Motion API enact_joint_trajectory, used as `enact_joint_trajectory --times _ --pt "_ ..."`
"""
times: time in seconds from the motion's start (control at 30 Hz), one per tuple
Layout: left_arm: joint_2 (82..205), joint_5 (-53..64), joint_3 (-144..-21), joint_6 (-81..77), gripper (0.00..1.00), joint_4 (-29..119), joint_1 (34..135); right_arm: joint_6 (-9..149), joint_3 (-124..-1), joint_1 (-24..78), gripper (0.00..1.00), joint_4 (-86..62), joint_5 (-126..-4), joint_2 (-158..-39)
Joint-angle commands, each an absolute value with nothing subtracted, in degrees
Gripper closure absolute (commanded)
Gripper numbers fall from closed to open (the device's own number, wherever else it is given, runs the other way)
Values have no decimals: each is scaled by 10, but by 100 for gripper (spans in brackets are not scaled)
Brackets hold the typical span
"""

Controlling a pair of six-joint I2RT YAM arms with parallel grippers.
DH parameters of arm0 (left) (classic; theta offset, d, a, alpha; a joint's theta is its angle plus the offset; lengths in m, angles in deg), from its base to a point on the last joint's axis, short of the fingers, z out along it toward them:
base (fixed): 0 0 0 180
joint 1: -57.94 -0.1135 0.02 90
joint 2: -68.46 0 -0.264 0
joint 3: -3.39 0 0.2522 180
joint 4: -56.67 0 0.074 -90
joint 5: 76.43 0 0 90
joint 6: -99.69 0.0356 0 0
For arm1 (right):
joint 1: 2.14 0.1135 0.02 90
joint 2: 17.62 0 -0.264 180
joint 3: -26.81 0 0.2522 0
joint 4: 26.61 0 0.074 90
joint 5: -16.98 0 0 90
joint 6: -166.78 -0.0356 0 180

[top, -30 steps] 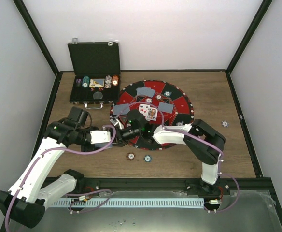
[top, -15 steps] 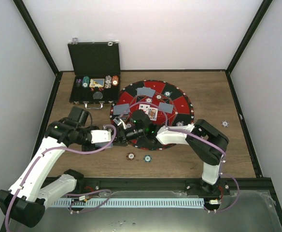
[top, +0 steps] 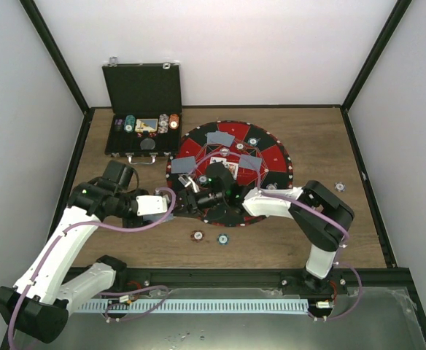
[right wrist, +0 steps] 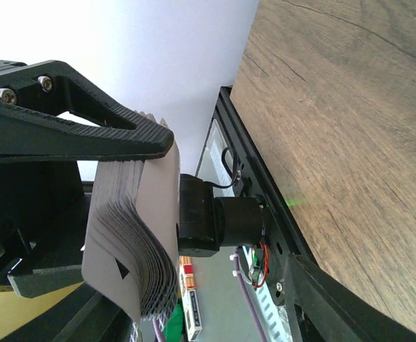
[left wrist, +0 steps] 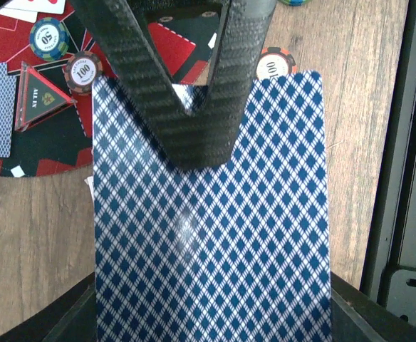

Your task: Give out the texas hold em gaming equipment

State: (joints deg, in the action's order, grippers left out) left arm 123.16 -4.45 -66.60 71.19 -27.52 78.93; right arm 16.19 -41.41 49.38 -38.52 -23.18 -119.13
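Beside the mat (top: 275, 155), left fingers (left wrist: 186, 107) pinch cards (left wrist: 208, 249); right arm (top: 271, 204) extended.

Blue diamond-backed cards (left wrist: 208, 235) in a stack, clamped between the left fingers (left wrist: 186, 107) at the near-left edge of the mat (top: 275, 157). Three pairs of face-down cards (top: 220, 138) flat on the mat. Two striped chips (top: 198, 235) on the desk (top: 330, 233) just before it, another chip (top: 340, 187) well to its right.
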Motion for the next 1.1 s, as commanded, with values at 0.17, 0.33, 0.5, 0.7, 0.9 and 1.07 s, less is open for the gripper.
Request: enact_joint_trajectory --times 0.17,0.33,0.5,0.7,0.9,1.07 --pt "1216 -80 -684 716 92 -278 789 164 -387 470 43 -306 -289 -1162" --pt "1215 -79 -671 716 92 -270 789 130 -388 482 51 -351 -278 -1126" --pt "1216 -76 -663 716 92 -266 789 111 -392 510 66 -374 -283 -1114" --pt "1213 -62 -657 719 92 -265 789 104 -385 524 93 -378 -287 -1117" --pt "1206 -34 -631 726 92 -254 789 140 -384 514 99 -315 -297 -1092" --pt "1209 -32 -620 723 92 -246 789 165 -368 488 99 -273 -290 -1067"
